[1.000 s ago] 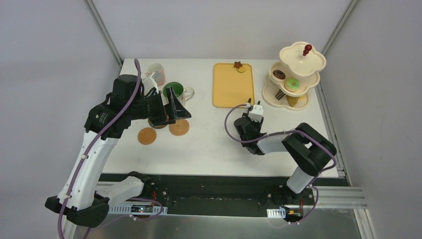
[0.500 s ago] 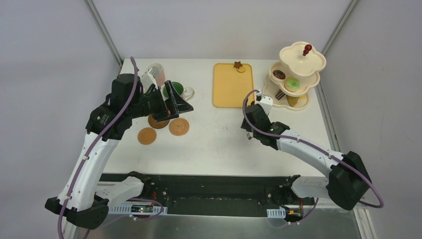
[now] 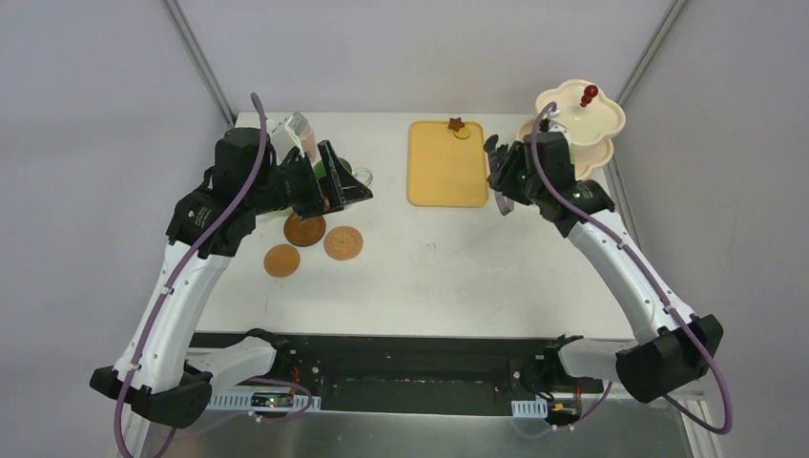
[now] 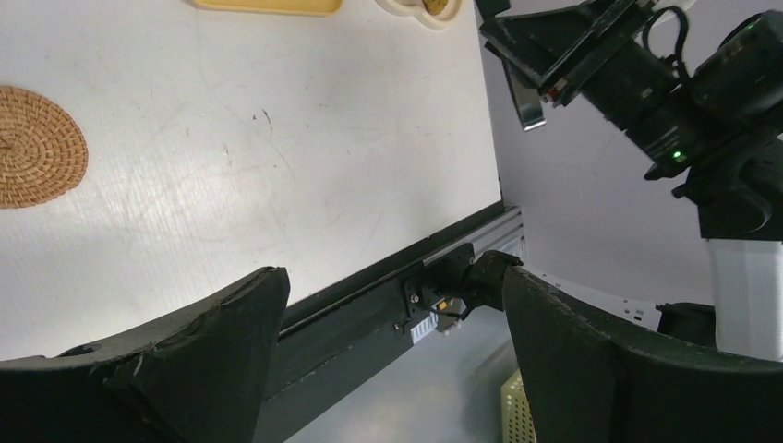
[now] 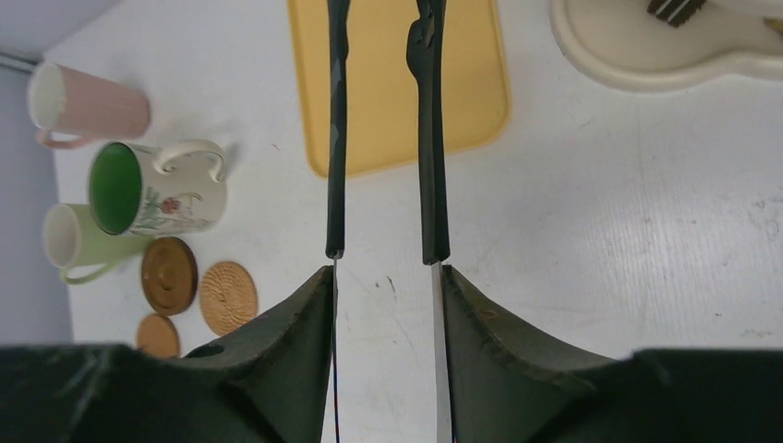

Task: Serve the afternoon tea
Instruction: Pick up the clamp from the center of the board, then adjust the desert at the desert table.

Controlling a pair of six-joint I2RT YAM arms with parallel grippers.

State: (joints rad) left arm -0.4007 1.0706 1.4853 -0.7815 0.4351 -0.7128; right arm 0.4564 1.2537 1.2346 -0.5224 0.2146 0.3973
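Note:
My left gripper point(image 3: 340, 187) is open and empty, raised over the mugs at the far left; its view point(image 4: 392, 305) looks across the table at a woven coaster point(image 4: 37, 146). My right gripper point(image 3: 499, 181) is shut on the black tongs point(image 5: 337, 138), held between the yellow tray and the cream three-tier stand point(image 3: 582, 119). The right wrist view shows the pink mug point(image 5: 88, 106), the green-lined patterned mug point(image 5: 157, 189), the pale green mug point(image 5: 83, 245) and three coasters point(image 5: 169, 275). A brown star pastry point(image 3: 457, 124) sits on the tray's far edge. The stand's lower tiers are partly hidden by my right arm.
The yellow tray point(image 3: 446, 167) lies at the back middle, with the tongs' tips over it point(image 5: 397, 83). The three coasters point(image 3: 342, 242) lie in front of the mugs. The stand's base point(image 5: 665, 46) is to the right of the tongs.
My right arm rose beside the stand, carrying the tongs. My left gripper rose and shifted back over the mugs, uncovering the dark coaster.

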